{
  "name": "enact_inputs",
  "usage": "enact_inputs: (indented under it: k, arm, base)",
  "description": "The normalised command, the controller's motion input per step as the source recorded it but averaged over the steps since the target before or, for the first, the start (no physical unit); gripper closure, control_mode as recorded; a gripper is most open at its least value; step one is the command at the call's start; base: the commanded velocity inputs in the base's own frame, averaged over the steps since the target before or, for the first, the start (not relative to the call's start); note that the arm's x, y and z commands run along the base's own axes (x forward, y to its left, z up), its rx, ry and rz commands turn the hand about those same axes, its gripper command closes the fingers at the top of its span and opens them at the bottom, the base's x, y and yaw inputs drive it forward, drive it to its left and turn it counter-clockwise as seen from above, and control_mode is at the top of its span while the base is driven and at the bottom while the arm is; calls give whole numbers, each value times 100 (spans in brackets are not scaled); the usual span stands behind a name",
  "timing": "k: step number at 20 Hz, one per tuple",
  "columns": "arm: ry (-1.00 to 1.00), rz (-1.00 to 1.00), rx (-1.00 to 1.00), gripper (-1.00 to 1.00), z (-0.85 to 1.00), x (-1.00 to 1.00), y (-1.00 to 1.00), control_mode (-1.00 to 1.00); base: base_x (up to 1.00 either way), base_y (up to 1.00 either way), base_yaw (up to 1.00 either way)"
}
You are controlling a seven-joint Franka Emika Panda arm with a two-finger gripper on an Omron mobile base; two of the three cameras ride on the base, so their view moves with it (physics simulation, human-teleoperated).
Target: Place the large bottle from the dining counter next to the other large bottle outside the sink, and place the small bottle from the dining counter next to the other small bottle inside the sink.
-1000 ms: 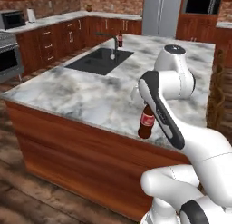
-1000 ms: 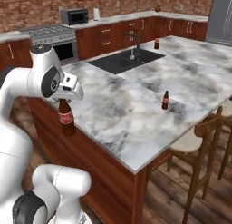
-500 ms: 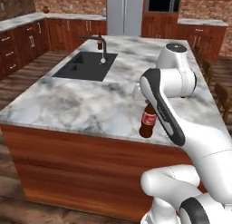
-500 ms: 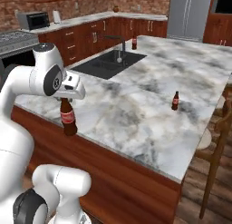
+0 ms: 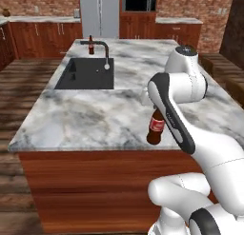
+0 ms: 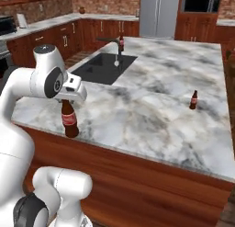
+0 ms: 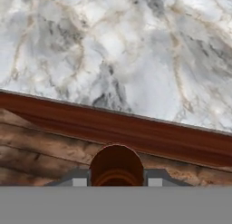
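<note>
The end effector (image 6: 69,101) is clenched on the neck of a large dark cola bottle with a red label (image 6: 69,120), which hangs upright just off the near edge of the grey-white veined marble counter (image 6: 151,106). The grip sits high, on the neck, so the body of the bottle stays free below the fingers; this probably serves to set its base down flat later without the fingers meeting the stone. In the hand view the bottle's rounded dark top (image 7: 116,166) sits centred between the two finger tips, with the reddish-brown wood edge (image 7: 136,128) of the island crossing above it, which confirms that the load is carried level with the counter's rim, not yet over it.

The destination lies far from the end effector. The second large dark cola bottle (image 5: 91,45) stands upright on the marble beyond the black gooseneck faucet (image 5: 100,51), just outside the black rectangular sink (image 5: 88,74); the carried bottle belongs beside it.

The small dark brown glass bottle with a red label (image 6: 193,100) stands upright on the counter, well apart from the end effector and toward the robot's right. It is untouched and is judged to be the later half of the task.
</note>
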Motion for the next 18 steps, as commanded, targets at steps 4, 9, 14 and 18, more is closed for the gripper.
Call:
enact_inputs:
  k: [4,9,14,18]
  arm:
    - [0,0,0,100,0,0,0,100]
    - [0,0,0,100,0,0,0,100]
    - [0,0,0,100,0,0,0,100]
    - [0,0,0,100,0,0,0,100]
  base:
    - [8,100,-34]
    - [0,100,-32]
    - [0,100,-32]
    - [0,100,-30]
